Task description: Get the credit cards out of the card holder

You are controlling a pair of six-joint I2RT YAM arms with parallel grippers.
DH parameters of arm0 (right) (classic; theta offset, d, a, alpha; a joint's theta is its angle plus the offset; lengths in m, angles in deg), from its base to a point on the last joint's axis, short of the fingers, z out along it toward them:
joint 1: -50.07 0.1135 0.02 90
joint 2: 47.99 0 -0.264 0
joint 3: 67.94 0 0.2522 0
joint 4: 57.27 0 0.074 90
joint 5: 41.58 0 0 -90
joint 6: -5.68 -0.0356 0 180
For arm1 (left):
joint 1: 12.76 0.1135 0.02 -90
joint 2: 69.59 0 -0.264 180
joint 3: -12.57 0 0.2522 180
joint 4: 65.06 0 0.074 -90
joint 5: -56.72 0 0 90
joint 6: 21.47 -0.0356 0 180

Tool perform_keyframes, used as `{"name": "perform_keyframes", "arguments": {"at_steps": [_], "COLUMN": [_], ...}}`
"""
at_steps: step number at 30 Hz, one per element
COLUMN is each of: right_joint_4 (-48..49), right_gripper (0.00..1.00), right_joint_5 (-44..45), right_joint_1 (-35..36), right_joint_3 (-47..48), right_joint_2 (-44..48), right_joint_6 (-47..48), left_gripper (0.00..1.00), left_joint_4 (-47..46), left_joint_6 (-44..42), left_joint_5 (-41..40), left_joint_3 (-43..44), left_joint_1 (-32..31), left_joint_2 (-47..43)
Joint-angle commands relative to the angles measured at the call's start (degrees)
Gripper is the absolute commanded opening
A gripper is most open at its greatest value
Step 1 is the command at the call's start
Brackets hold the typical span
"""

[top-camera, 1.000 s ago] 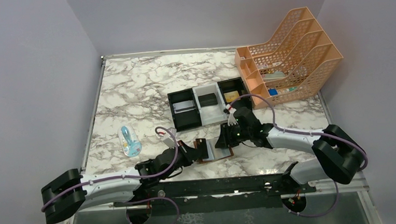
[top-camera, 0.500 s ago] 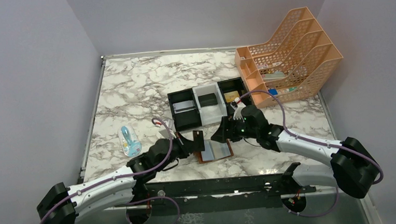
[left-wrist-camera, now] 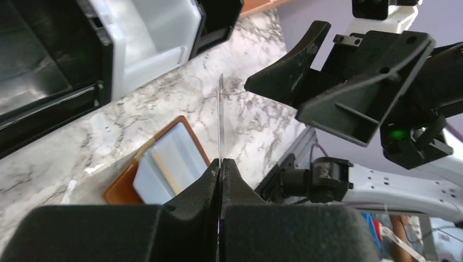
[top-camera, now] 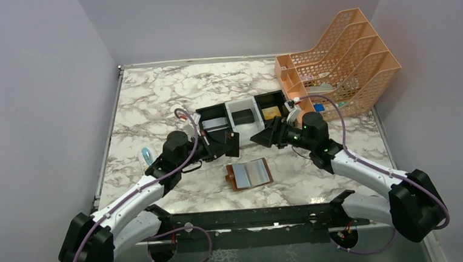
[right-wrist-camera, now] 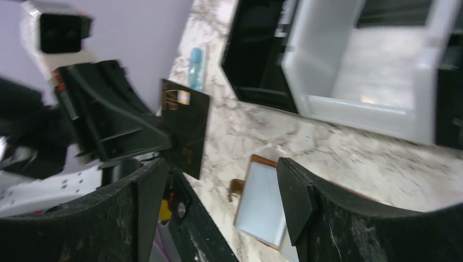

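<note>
Top view high, looking down; wrist views close, sharing card holder.

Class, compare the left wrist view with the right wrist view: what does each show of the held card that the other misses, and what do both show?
Left wrist only: the dark credit card edge-on, a thin line pinched in the shut left gripper. Right wrist only: the card's broad dark face with gold print, framed by the open right gripper, plus a pale blue object beyond. Both: the card holder lying open on the marble table, and the tray.
</note>
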Motion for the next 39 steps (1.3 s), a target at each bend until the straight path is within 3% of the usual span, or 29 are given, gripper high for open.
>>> {"name": "perform_keyframes", "arguments": {"at_steps": [1, 17, 24, 28, 39], "right_joint_4": [12.7, 34.8, 41.1, 47.7, 54.5], "right_gripper": [0.74, 0.59, 0.45, 0.40, 0.26], "right_joint_5": [-12.6, -29.4, -30.4, -30.5, -30.3], "right_joint_1": [0.0, 0.0, 0.0, 0.0, 0.0], "right_joint_3": [0.6, 3.8, 4.3, 3.9, 4.0], "right_joint_2": [-0.9, -14.2, -17.9, -19.9, -24.8], "right_joint_6": [0.1, -10.8, -16.0, -19.5, -23.8], "left_gripper": [0.00, 0.00, 0.00, 0.00, 0.00], "left_joint_4": [-8.8, -12.3, -13.5, -14.3, -16.2], "left_joint_6": [1.5, 3.3, 4.0, 5.0, 6.4], "left_joint_5": [13.9, 11.9, 12.6, 13.2, 13.4], "left_joint_3": [3.6, 4.2, 4.3, 3.8, 1.6], "left_joint_1": [2.0, 2.0, 2.0, 2.0, 2.0], "left_joint_2": [5.0, 2.1, 2.0, 2.5, 2.4]}}
